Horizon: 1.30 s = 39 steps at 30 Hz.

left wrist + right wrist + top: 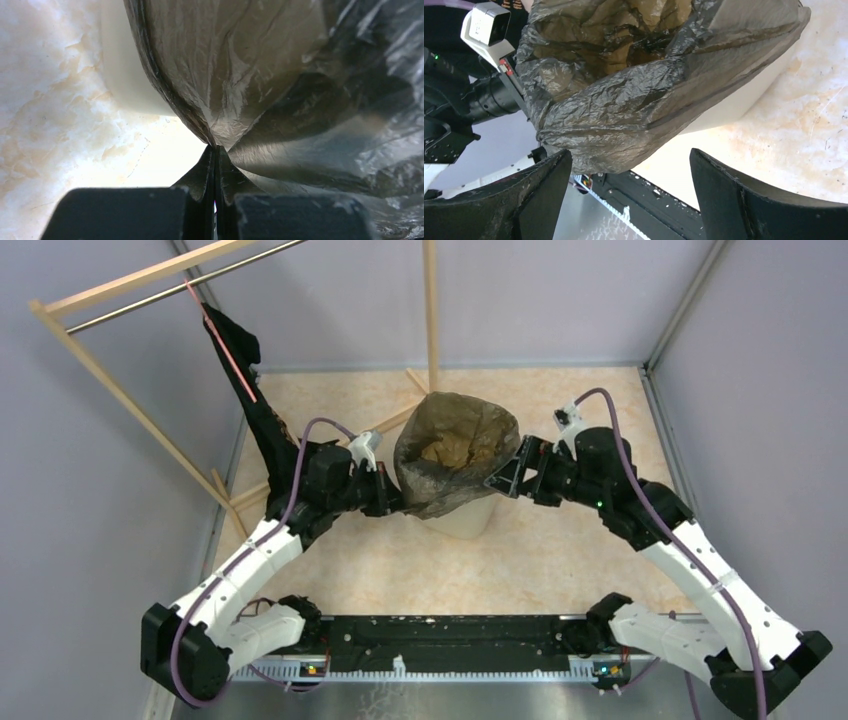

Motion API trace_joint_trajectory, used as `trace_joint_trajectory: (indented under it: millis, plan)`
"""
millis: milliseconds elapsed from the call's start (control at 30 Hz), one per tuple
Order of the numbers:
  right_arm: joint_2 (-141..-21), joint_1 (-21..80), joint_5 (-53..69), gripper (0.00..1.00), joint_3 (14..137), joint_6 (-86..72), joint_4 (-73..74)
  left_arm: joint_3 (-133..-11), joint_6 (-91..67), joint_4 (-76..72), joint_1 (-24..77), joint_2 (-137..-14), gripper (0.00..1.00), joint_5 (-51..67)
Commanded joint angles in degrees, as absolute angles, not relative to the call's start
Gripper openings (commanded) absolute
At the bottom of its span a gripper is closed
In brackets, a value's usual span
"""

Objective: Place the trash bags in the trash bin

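In the middle of the worktop (560, 550), a cream trash bin (468, 522), standing up, with a dark see-through trash bag (455, 445) spread wide over its top and hanging down its sides. Bag mouth open upward, brown and wrinkly inside. Only the lower part of the bin peeking out under the plastic. At the bag's left edge, the left end effector (395, 498), its fingers (202, 175) pressed flat together and pinching a fold of the thin plastic right at the tips. At the bag's right side, the right end effector (505, 477), spread wide apart and gripping nothing, the crinkly bag just ahead of the gap. Hard to tell whether touching the bag or not. Far back on the left, a black cloth (232, 345) hanging from a wooden rack (120, 390), well apart from the bin.
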State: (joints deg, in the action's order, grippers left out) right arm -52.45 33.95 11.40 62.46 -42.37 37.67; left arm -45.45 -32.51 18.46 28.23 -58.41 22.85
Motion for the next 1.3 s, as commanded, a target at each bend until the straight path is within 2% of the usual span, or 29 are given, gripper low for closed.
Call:
trace_joint_trajectory:
  millis: [0, 133, 267, 400, 667, 833, 967, 1067, 1200, 1267]
  plan:
    - [-52.2, 36.0, 4.8, 0.84, 60.5, -47.0, 35.5, -44.6, -30.8, 17.1, 28.2, -58.1, 0.00, 22.2]
    - [-51.6, 36.5, 7.7, 0.55, 56.7, -49.3, 31.2, -44.5, -30.8, 17.0, 28.3, -58.4, 0.00, 21.8]
    - [-48.5, 36.8, 9.9, 0.51, 52.2, -50.9, 28.1, -44.1, -31.1, 17.0, 28.2, -59.1, 0.00, 21.2]
    - [-44.6, 36.8, 11.9, 0.41, 46.1, -52.5, 23.5, -43.7, -31.3, 16.9, 28.3, -59.3, 0.00, 20.5]
    - [-37.9, 36.8, 13.4, 0.40, 36.1, -51.1, 10.9, -44.7, -31.3, 17.2, 28.3, -60.6, 0.00, 19.6]
    - [-37.0, 36.8, 11.5, 0.50, 35.2, -49.1, 6.9, -45.4, -31.5, 17.2, 28.3, -60.8, 0.00, 19.8]
    - [-38.4, 36.8, 10.3, 0.53, 36.2, -47.3, 4.9, -45.7, -31.8, 17.4, 28.3, -60.7, 0.00, 20.0]
    - [-39.6, 36.8, 9.6, 0.47, 36.9, -46.3, 4.8, -45.7, -32.2, 17.3, 28.3, -60.5, 0.00, 20.2]
    - [-40.6, 36.8, 8.2, 0.27, 35.1, -45.5, 4.9, -45.2, -32.3, 17.0, 28.3, -60.8, 0.00, 19.9]
    - [-40.5, 36.8, 7.5, 0.23, 32.9, -45.5, 4.6, -45.0, -32.3, 16.7, 28.3, -61.2, 0.00, 19.8]
